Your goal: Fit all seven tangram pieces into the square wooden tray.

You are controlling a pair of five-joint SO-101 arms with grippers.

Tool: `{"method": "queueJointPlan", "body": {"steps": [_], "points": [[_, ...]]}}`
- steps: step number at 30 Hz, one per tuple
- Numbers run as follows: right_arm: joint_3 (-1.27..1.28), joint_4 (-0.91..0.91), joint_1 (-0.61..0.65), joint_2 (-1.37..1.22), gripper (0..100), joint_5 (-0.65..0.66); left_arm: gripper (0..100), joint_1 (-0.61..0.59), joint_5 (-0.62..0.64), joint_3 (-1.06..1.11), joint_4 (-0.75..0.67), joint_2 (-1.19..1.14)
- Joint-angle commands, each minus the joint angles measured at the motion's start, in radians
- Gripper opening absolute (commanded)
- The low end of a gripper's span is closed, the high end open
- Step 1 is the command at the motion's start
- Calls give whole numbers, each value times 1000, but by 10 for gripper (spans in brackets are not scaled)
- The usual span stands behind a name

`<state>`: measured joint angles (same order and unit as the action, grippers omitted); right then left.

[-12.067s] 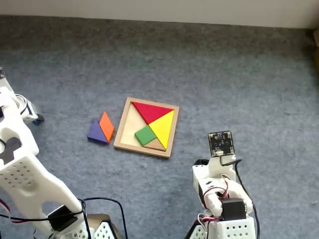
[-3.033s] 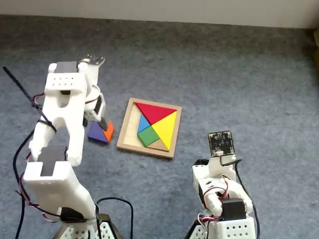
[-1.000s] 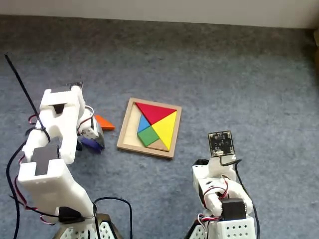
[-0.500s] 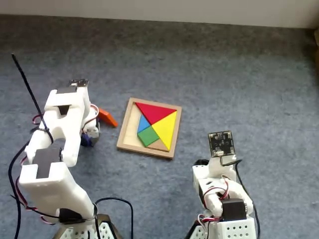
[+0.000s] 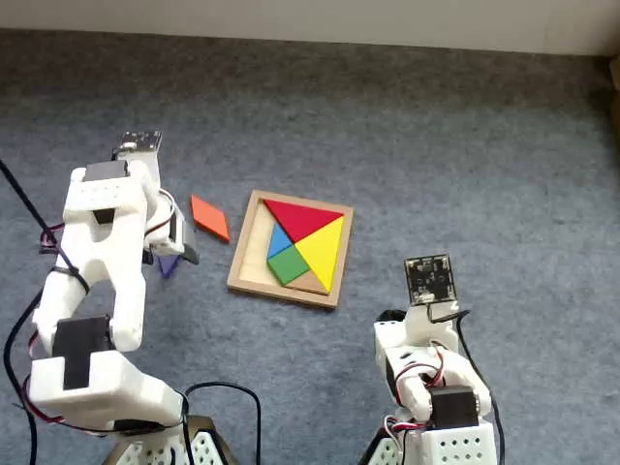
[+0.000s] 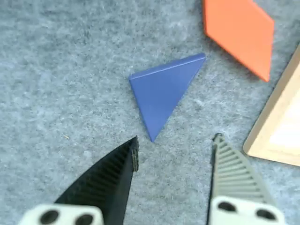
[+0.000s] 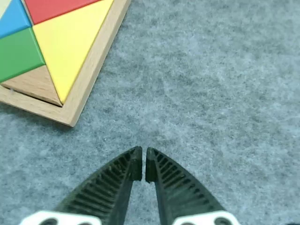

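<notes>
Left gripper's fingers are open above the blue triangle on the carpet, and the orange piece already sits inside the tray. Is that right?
Not quite. The orange piece is not in the tray; in the high view it lies on the carpet just outside the tray's edge. The rest holds: the left gripper hovers with fingers open above the blue triangle on the carpet.

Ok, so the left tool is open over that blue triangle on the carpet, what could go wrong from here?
Grip slip: the left tool stands open near one corner of the blue triangle, which lies flat on the carpet, so closing may pinch only the tip and let it twist out. Nudging: the orange parallelogram lies close by, next to the wooden tray, so a wide approach might shove either.
</notes>
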<state>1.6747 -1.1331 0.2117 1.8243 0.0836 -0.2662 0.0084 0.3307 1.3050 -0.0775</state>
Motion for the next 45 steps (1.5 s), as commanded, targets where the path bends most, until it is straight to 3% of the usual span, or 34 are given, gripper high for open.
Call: {"method": "queueJointPlan", "body": {"steps": [1, 6, 15, 25, 40, 45], "points": [[107, -4, -13, 12, 29, -3, 287, 1, -107, -5, -20, 51], [107, -4, -13, 12, 29, -3, 287, -30, -204, 4, -155, 48], [107, -4, -13, 12, 29, -5, 287, -35, -322, -61, -195, -97], [107, -4, -13, 12, 29, -5, 256, -31, -327, -269, -127, -311], [107, -4, -13, 12, 29, -3, 255, -28, -387, -274, -58, -329], [107, -4, -13, 12, 29, -3, 204, -2, -391, -274, -63, -332]]}}
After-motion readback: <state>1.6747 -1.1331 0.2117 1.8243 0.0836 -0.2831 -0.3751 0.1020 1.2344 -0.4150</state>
